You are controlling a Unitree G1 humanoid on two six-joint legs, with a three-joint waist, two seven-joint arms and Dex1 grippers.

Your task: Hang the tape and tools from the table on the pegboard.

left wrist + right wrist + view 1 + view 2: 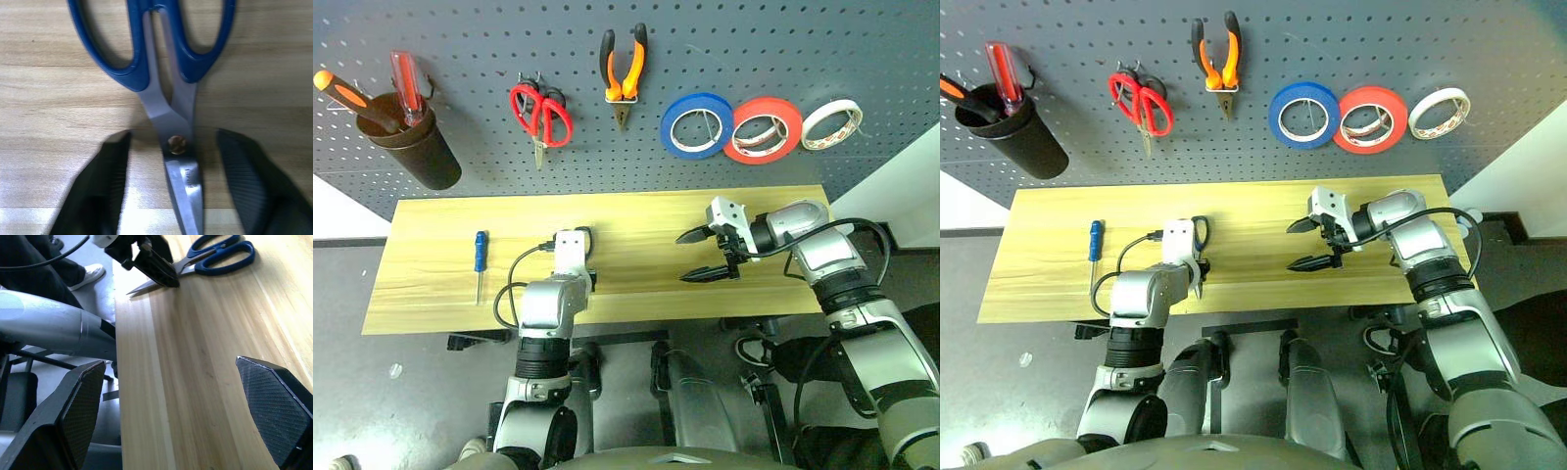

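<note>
Scissors (171, 98) with blue handles lie flat on the table (636, 211), near its middle, long axis running across the planks: handles toward the pegboard (705, 49), blades toward the near edge. My left gripper (171, 171) straddles the blades at the pivot, fingers (105, 186) apart on either side, not touching steel. My right gripper (708, 255) hovers wide open and empty over bare wood, well apart. A small blue screwdriver (481, 253) lies near the table's left end.
</note>
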